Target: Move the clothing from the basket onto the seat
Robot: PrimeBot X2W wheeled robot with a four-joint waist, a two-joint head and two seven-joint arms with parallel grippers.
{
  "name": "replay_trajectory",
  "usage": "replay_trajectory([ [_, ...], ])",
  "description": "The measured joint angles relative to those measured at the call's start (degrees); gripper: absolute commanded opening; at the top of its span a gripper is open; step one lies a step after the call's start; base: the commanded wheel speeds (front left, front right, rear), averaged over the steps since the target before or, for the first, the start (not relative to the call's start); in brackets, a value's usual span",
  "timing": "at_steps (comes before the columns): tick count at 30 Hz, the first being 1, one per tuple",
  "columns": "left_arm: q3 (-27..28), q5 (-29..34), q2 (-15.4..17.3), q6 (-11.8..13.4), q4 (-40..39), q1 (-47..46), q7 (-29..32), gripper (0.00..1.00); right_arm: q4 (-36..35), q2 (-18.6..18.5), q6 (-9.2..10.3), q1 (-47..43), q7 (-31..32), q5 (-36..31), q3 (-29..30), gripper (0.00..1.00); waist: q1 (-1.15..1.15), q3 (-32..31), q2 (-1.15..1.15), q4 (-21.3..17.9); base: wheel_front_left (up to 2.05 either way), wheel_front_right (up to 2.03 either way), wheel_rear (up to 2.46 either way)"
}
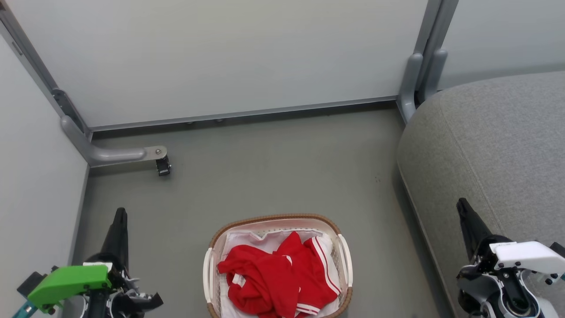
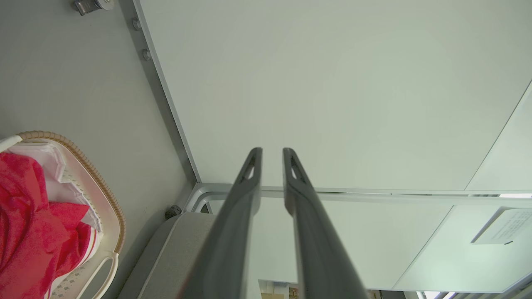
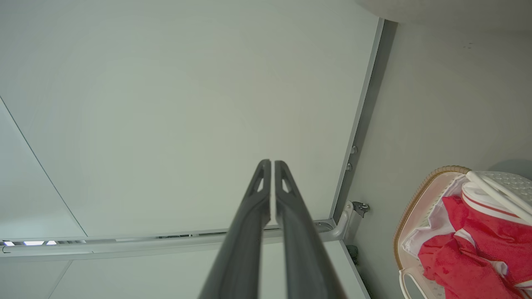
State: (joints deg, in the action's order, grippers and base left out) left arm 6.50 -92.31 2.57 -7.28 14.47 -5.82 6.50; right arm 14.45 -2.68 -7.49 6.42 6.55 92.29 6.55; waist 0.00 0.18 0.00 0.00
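The red clothing (image 1: 273,274) with white stripes lies bunched in the small white basket (image 1: 273,218) with a brown woven rim, on the floor at the bottom centre of the head view. The grey seat (image 1: 494,141) stands to the right of the basket. My left gripper (image 1: 119,216) hangs left of the basket, its fingers a narrow slit apart and holding nothing. My right gripper (image 1: 462,205) is in front of the seat's edge, shut and empty. The left wrist view has left gripper (image 2: 270,151), basket (image 2: 104,187), clothing (image 2: 25,216) and seat (image 2: 174,253). The right wrist view has right gripper (image 3: 270,162), basket (image 3: 415,199) and clothing (image 3: 478,249).
White partition walls (image 1: 220,53) close off the back and left. A grey metal foot with a caster (image 1: 159,161) juts out from the left corner, and a grey post (image 1: 415,79) stands by the seat. Grey floor (image 1: 273,168) stretches between basket and wall.
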Motion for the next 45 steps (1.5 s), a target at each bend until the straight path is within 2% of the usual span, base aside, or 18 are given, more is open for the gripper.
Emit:
replay_trajectory([
  [5,-0.5,0.5,-0.2,0.1,1.6,1.3,-0.7,1.00,1.1,0.4,0.01,-1.1,-0.4,-0.3,-0.3,1.00,0.00,0.0,0.00,0.0,0.00,0.00,0.00],
  [9,-1.0,4.1,-0.1,0.1,1.9,1.3,-1.8,1.00,0.9,-0.3,0.01,-1.1,-1.6,-2.3,-1.4,1.00,0.00,0.1,0.00,0.0,0.00,0.00,0.00],
  [23,-4.2,23.8,0.7,0.6,0.9,1.1,-5.5,1.00,0.8,-2.2,0.01,0.1,-5.4,-19.0,-4.4,1.00,0.00,0.7,0.00,0.1,0.00,0.00,0.00],
  [33,-7.2,34.5,2.1,2.6,1.0,1.1,-7.7,1.00,2.4,-3.4,0.01,1.3,-7.7,-28.9,-6.9,1.00,0.00,1.1,0.00,0.0,0.00,0.00,0.00],
  [45,-10.7,44.3,3.7,4.9,1.0,1.1,-10.1,1.00,3.7,-4.3,0.01,2.3,-10.1,-38.2,-9.6,1.00,0.00,1.6,0.00,0.2,0.00,0.00,0.00],
])
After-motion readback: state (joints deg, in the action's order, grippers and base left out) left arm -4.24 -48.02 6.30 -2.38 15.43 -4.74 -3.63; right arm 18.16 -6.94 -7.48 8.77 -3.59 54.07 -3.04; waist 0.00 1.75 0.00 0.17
